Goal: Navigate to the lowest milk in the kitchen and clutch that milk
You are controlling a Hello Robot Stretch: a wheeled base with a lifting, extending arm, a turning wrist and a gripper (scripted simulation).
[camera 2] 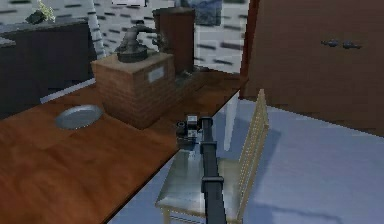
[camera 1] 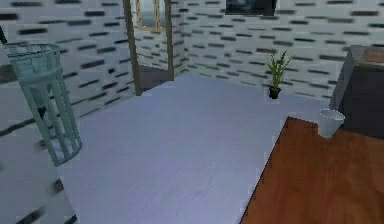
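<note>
The hand [camera 2: 186,133] sits at the end of the arm [camera 2: 212,185], seen against the seat of the chair [camera 2: 250,150], near the edge of the tabletop [camera 2: 60,150]; whether it holds anything I cannot tell. Farther out on the tabletop stand a brick-patterned block [camera 2: 130,90] with a dark shape [camera 2: 135,45] on top, and a round basin [camera 2: 78,117]. Where the milk is, which way it lies from the hand, and its long axis I cannot tell; more driving probably comes first
</note>
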